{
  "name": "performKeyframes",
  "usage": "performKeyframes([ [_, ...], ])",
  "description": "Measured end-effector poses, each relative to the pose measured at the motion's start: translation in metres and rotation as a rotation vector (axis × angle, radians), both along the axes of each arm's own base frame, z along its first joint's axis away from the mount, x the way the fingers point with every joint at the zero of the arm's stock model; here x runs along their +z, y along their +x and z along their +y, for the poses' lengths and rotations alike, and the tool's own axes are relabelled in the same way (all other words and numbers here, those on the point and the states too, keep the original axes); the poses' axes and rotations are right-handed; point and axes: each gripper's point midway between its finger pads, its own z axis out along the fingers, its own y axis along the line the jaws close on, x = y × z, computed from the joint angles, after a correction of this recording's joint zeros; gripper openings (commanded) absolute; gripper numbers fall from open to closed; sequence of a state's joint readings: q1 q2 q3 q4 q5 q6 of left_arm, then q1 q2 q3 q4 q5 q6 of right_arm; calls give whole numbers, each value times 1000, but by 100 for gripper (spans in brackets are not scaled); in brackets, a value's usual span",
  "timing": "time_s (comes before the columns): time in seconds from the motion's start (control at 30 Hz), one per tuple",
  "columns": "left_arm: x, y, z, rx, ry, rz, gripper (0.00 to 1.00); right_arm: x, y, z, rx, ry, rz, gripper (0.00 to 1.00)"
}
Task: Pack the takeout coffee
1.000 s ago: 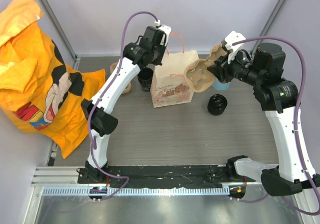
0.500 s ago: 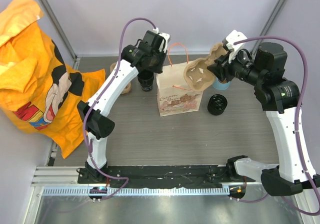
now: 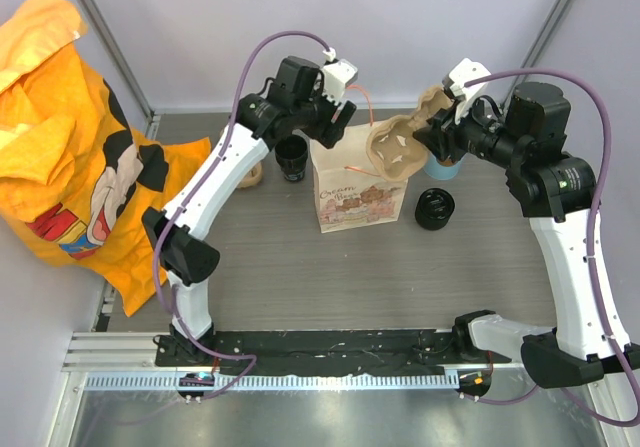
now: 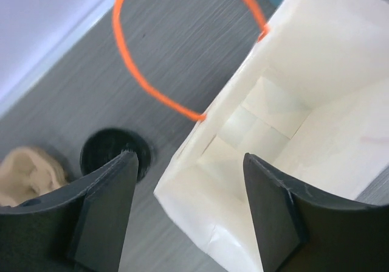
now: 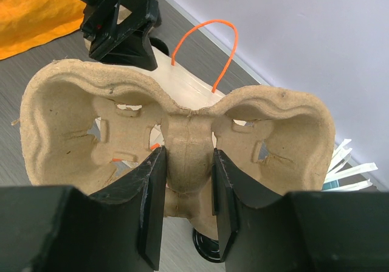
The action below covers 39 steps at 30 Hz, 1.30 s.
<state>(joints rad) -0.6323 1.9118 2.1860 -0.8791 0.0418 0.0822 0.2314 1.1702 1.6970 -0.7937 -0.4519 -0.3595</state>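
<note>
Coffee cup sits on the table just left of the paper bag, not packed yet. Left gripper hangs over the bag's left rim, jaws spread, holding nothing. Right gripper is clamped on the middle ridge of the cup carrier, up over the bag's right side.

My worry: nobody's holding that bag, so the carrier snagging the rim or the orange handle could tip it onto the cup.

Can't tell if the black round thing right of the bag is a lid or another cup.
</note>
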Motion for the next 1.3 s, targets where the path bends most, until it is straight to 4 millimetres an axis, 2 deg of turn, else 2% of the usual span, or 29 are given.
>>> performKeyframes([
  [0.13, 11, 5, -11, -143, -15, -66, 77, -1, 1, 0, 0, 0, 3, 35],
  [0.23, 21, 19, -15, -246, -34, -115, 79, -1, 1, 0, 0, 0, 3, 35],
  [0.33, 23, 34, -14, -325, -47, -148, 81, -1, 1, 0, -1, 0, 3, 35],
  [0.43, 14, 46, 0, -368, -51, -136, 82, -1, 1, 0, -1, 0, 3, 35],
  [0.57, -1, 46, 11, -430, -65, -89, 82, -1, 1, 0, -1, 0, 3, 35],
  [0.73, 0, 31, 4, -532, -122, -63, 82, -1, 2, 0, 0, 0, 5, 35],
  [0.97, 3, 16, -7, -620, -190, -36, 68, -4, 4, 1, -1, -3, 13, 35],
  [1.13, -14, 17, -9, -641, -180, -3, 63, -3, 4, 1, 0, -2, 11, 36],
  [1.3, -30, 18, -7, -654, -152, 20, 49, 0, 5, 2, 3, 0, 6, 35],
])
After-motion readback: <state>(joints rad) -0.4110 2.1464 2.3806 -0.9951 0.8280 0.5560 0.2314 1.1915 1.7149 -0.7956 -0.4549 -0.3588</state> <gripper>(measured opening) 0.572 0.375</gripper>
